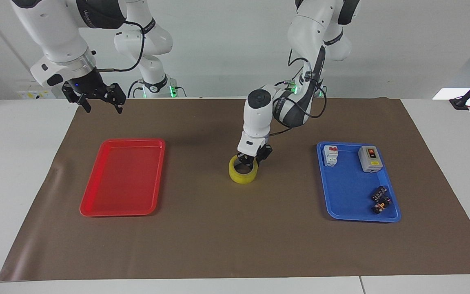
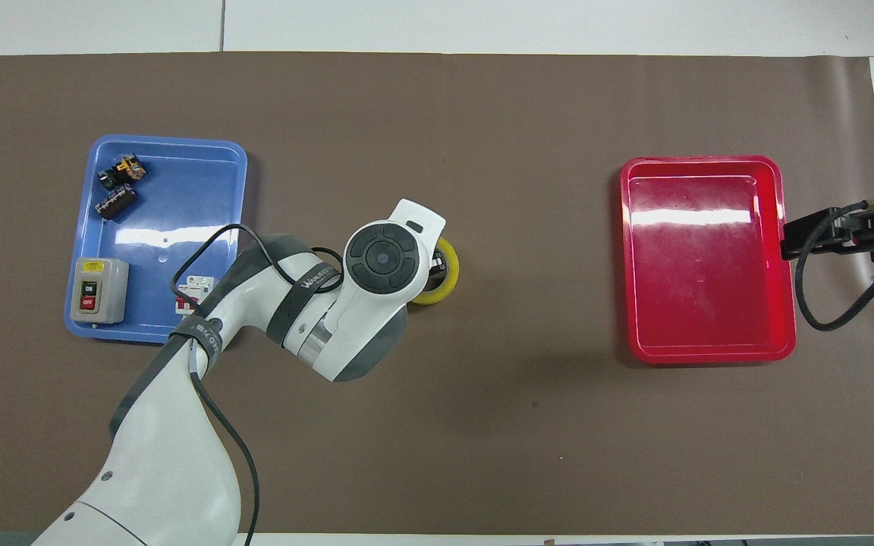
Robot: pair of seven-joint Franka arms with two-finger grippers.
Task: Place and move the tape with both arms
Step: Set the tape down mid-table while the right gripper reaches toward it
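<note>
Right now the left gripper [image 1: 249,159] is down at the tape [image 1: 243,171], jaws at the roll's rim nearest the robots, and I cannot tell whether they grip it; the roll sits flat on the brown mat [image 1: 235,245] between the trays. Best to open fully, then lift straight up without nudging it. Right gripper [image 1: 98,98] waits open above the mat near the red tray [image 1: 123,179]; blue tray [image 1: 353,192] with switch box [image 1: 370,158] is well apart, nothing blocks.

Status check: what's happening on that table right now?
Left tool down at yellow translucent tape roll, flat on brown mat. Right tool open, waiting over mat edge. Nothing blocking.
</note>
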